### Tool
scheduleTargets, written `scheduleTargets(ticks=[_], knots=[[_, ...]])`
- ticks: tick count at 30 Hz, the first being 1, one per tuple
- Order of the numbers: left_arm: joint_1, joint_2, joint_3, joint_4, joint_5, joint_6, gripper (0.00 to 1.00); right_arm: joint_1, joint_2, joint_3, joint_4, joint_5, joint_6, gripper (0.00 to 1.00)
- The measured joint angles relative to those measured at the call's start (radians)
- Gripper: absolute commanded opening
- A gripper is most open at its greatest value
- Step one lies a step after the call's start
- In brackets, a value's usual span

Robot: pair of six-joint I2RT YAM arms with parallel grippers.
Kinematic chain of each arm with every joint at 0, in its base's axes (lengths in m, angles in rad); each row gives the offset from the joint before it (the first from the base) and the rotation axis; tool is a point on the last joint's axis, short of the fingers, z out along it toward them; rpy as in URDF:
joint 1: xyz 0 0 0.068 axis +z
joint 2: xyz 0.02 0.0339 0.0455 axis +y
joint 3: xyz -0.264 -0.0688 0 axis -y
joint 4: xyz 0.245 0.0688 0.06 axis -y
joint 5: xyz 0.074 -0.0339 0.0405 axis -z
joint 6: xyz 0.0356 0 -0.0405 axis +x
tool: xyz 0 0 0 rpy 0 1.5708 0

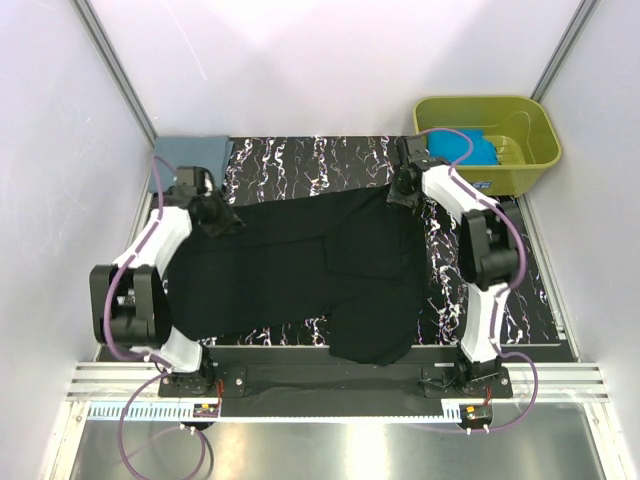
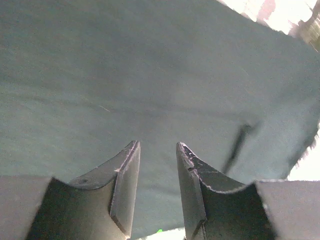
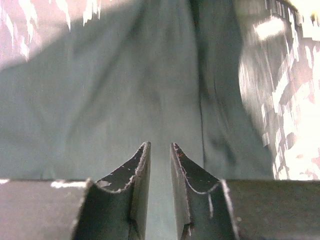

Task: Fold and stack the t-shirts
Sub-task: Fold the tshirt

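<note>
A large black t-shirt [image 1: 300, 270] lies spread across the marbled table, its lower right part hanging toward the near edge. My left gripper [image 1: 215, 215] hovers at the shirt's far left corner. In the left wrist view its jaws [image 2: 157, 145] are open, with only the cloth [image 2: 150, 75] showing beyond the gap. My right gripper [image 1: 403, 185] is at the shirt's far right corner. Its jaws [image 3: 160, 145] stand narrowly open over the cloth [image 3: 125, 90], holding nothing. A slate grey-blue t-shirt [image 1: 190, 152] lies folded at the back left. A turquoise t-shirt [image 1: 462, 148] sits in the tub.
An olive-green tub [image 1: 525, 115] stands at the back right corner. Bare marbled tabletop [image 1: 300, 160] shows behind the black shirt and to its right [image 3: 295, 125]. White walls enclose the table on three sides.
</note>
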State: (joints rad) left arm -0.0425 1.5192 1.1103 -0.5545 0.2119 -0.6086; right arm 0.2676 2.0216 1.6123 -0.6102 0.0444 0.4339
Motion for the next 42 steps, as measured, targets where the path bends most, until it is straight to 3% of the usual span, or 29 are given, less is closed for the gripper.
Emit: scheduleTargets(ticks=[6, 8, 12, 21, 30, 37, 42], knots=[[0.172, 0.167, 0.064, -0.006, -0.040, 0.050, 0.39, 0.002, 0.201, 0.201, 0.016, 0.030, -0.016, 0.26], [0.220, 0.220, 0.077, -0.005, -0.045, 0.053, 0.39, 0.002, 0.246, 0.250, 0.017, 0.038, -0.019, 0.19], [0.288, 0.313, 0.112, -0.002, -0.054, 0.051, 0.39, 0.003, 0.319, 0.311, 0.023, 0.043, -0.020, 0.16], [0.304, 0.451, 0.228, 0.017, -0.045, 0.012, 0.40, 0.013, 0.456, 0.508, 0.020, 0.043, -0.028, 0.16], [0.325, 0.591, 0.422, 0.029, -0.014, -0.029, 0.40, 0.015, 0.693, 0.911, -0.026, 0.034, -0.035, 0.18], [0.335, 0.560, 0.402, 0.023, -0.007, -0.026, 0.43, 0.016, 0.715, 0.965, -0.058, 0.014, -0.031, 0.29], [0.331, 0.299, 0.224, -0.017, -0.025, -0.002, 0.46, 0.032, 0.650, 0.943, -0.178, 0.015, -0.030, 0.38]])
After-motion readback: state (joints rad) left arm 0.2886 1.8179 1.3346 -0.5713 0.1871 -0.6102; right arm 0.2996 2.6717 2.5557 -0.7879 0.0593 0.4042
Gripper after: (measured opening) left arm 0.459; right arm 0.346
